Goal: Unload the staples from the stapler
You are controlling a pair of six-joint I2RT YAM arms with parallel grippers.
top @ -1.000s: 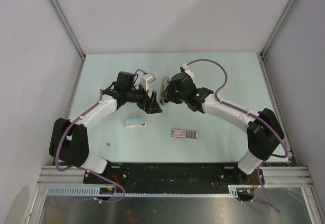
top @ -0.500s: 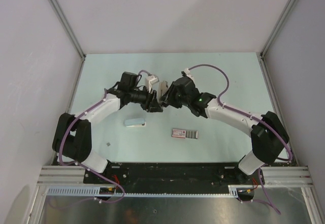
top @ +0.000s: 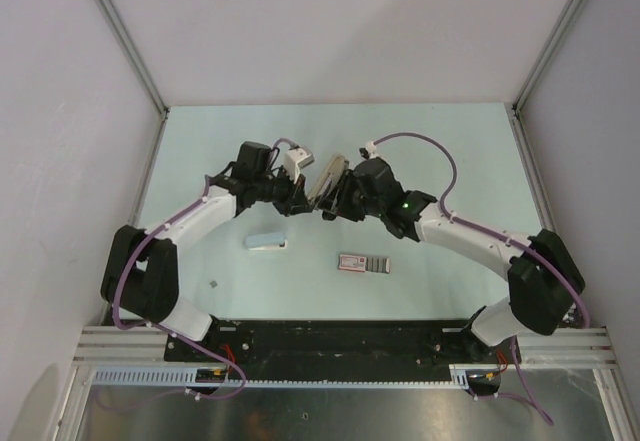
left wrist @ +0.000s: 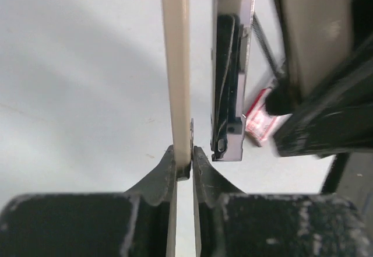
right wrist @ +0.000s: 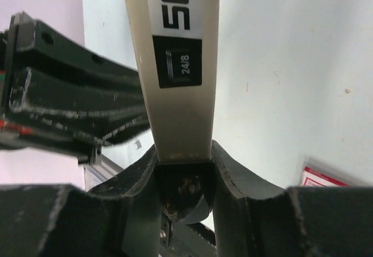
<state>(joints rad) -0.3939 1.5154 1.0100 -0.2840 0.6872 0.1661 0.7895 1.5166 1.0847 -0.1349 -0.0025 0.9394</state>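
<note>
The stapler (top: 324, 182) hangs above the table's middle between both arms, swung open. It has cream leaves and a silvery metal magazine (left wrist: 230, 64) with a black insert and a thin spring. My left gripper (left wrist: 183, 152) is shut on the tip of one thin cream leaf (left wrist: 176, 64), seen edge-on. My right gripper (right wrist: 182, 152) is shut on the end of the wide cream top (right wrist: 178, 94) printed "50" and "24/8". In the top view the left gripper (top: 300, 198) and right gripper (top: 337, 201) nearly touch. Staples do not show in the stapler.
A flat pink-and-grey box (top: 364, 262) lies on the table in front of the grippers and shows as a pink-and-grey box (left wrist: 259, 114) in the left wrist view. A pale blue-white wedge (top: 266, 243) lies front left, a small dark bit (top: 213, 284) nearer the left base. Walls close in three sides.
My left gripper has moved in from the left and shut on the stapler's thin leaf. The right arm has shifted a little toward its base, still gripping the stapler.
</note>
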